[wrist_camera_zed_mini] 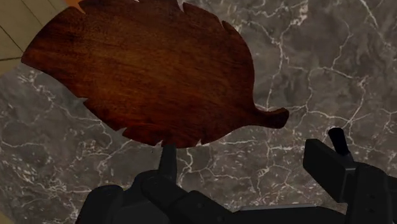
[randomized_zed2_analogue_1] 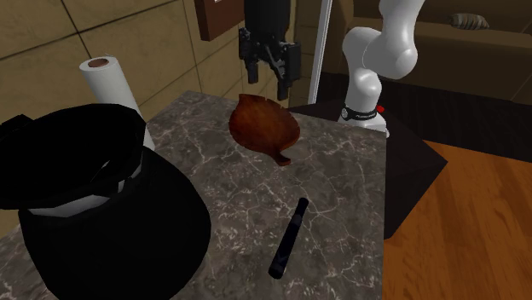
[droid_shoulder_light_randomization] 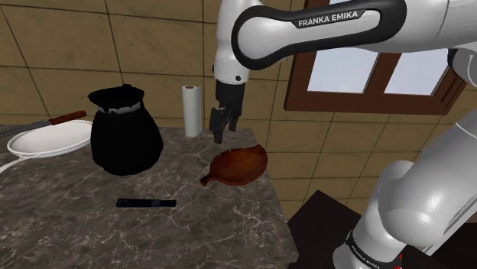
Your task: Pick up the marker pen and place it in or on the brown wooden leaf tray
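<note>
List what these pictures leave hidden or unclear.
Plate: cut off by the shoulder view's left edge.
Paper roll: lower part hidden behind the black jug in the second exterior view.
Black jug: cut off by the second exterior view's left and bottom edges.
Marker: too dark in both exterior views to tell its cap end from its tail.

The white arm (droid_shoulder_light_randomization: 229, 46) stretches out high, its wrist bent so the black jaws hang pointing straight down. The jaws stand apart, with nothing clasped between the two fingers (wrist_camera_zed_mini: 168, 159).
</note>
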